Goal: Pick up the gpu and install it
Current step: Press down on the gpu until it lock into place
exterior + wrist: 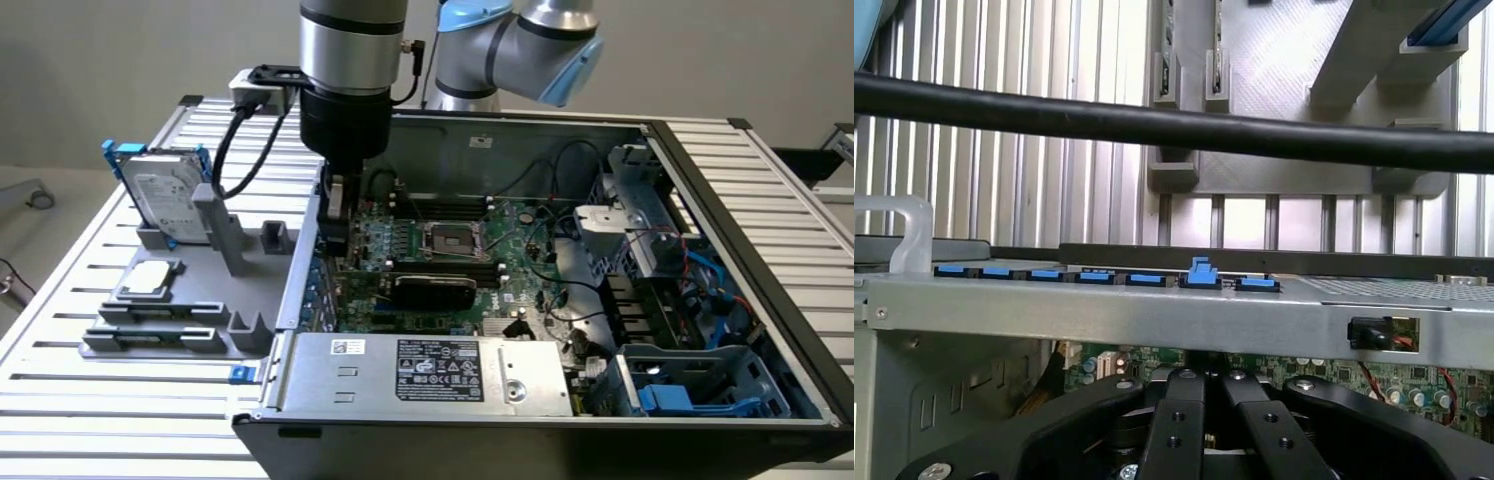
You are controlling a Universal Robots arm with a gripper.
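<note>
We see the jaws closed tight, black fingers point(1172, 432) pressed together with nothing visibly between them. They hang just inside the wall of the open computer case point(747, 250) on the exterior view's left, close above the row of blue clips point(1104, 274), one of which stands raised. Just beside them the gpu point(430, 286) stands on edge on the green motherboard point(514, 225), black cover facing us. Its long axis runs level from the exterior view's left to right, with the near end towards the jaws. Outside the case, a grey holder point(200, 300) on the table point(120, 400) carries a hard drive point(163, 200).
</note>
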